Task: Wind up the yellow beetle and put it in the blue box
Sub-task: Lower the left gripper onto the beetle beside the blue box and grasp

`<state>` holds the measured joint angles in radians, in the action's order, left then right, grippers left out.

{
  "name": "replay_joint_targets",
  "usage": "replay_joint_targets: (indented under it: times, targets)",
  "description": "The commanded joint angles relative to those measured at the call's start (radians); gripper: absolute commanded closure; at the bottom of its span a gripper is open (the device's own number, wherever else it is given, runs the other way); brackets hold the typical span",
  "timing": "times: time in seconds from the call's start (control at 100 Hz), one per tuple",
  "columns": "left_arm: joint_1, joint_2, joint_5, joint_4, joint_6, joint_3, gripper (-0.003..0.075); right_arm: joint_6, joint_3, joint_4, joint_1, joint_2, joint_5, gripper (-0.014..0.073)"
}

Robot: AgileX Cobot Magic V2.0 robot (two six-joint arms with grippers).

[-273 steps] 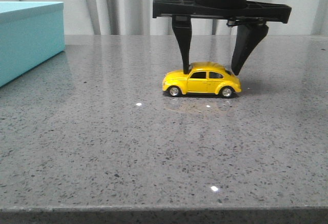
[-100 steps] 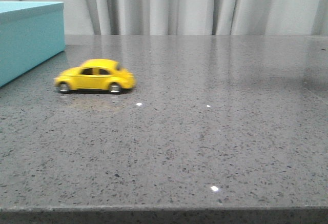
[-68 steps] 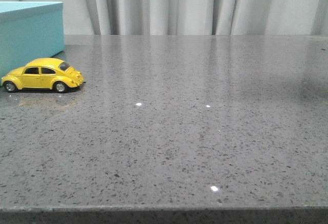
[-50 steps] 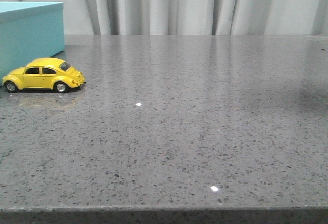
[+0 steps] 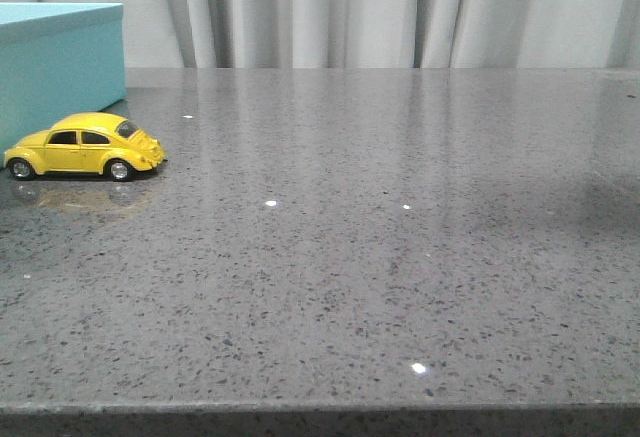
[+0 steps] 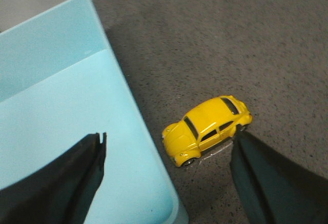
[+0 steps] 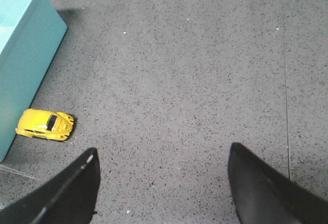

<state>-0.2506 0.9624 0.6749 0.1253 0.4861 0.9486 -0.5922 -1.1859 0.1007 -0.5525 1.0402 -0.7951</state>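
The yellow beetle [image 5: 85, 145] stands on its wheels on the grey table, nose against the side of the blue box [image 5: 55, 67] at the far left. It also shows in the left wrist view [image 6: 207, 129] and the right wrist view [image 7: 46, 124]. The blue box shows in the left wrist view [image 6: 61, 116] and the right wrist view [image 7: 23, 55]. My left gripper [image 6: 166, 147] is open and empty, high above the box edge and the car. My right gripper [image 7: 161, 157] is open and empty, high over bare table, well to the right of the car. Neither gripper shows in the front view.
The grey speckled table [image 5: 380, 237] runs from the box to the right edge. Its front edge [image 5: 320, 412] is near the bottom of the front view. Pale curtains [image 5: 380, 7] hang behind the table.
The right gripper stood open around the beetle at mid table, then rose out of view. The beetle rolled left on its own and stopped against the blue box. It has been still since.
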Motion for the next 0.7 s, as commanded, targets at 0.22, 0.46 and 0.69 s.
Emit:
replay_joint_targets:
  times: [0.22,0.46,0.69]
  targets:
    - [-0.108,0.28,0.248,0.011,0.382,0.317,0.022,0.013,-0.022,0.016,-0.001,-0.049,0.085,0.0065]
    - [-0.153,0.454,0.39,-0.006,0.53,0.433,0.0228,0.013,-0.022,0.016,-0.001,-0.074,0.12,0.0065]
    - [-0.153,0.522,0.385,-0.057,0.544,0.451,0.0248,0.013,-0.022,0.016,-0.001,-0.076,0.121,0.0065]
